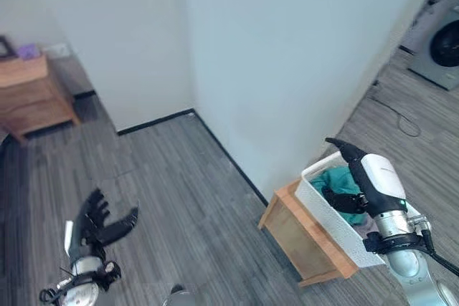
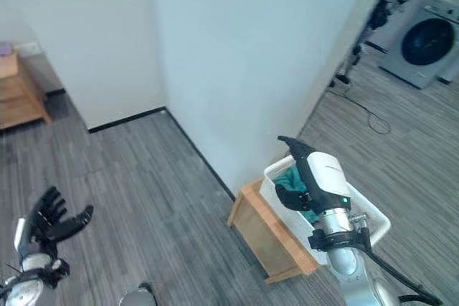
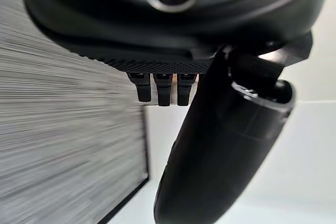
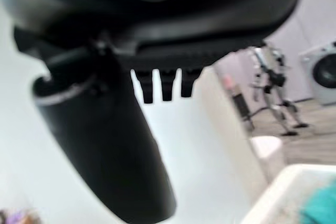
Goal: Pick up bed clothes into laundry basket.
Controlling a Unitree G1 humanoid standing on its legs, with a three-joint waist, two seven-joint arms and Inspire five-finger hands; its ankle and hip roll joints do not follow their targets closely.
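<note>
A white laundry basket stands on a low wooden table at the lower right, against the wall. Teal clothes lie inside it, with a darker piece beneath. My right hand hovers over the basket, fingers pointing away and thumb out above the clothes, holding nothing. The right wrist view shows the basket's rim and a bit of teal cloth past the hand. My left hand is low at the left over the grey floor, fingers spread and empty.
A white wall corner juts out straight ahead, with dark skirting along its foot. A wooden cabinet stands at the far left. A washing machine sits at the far right, beyond a strip of grey plank floor.
</note>
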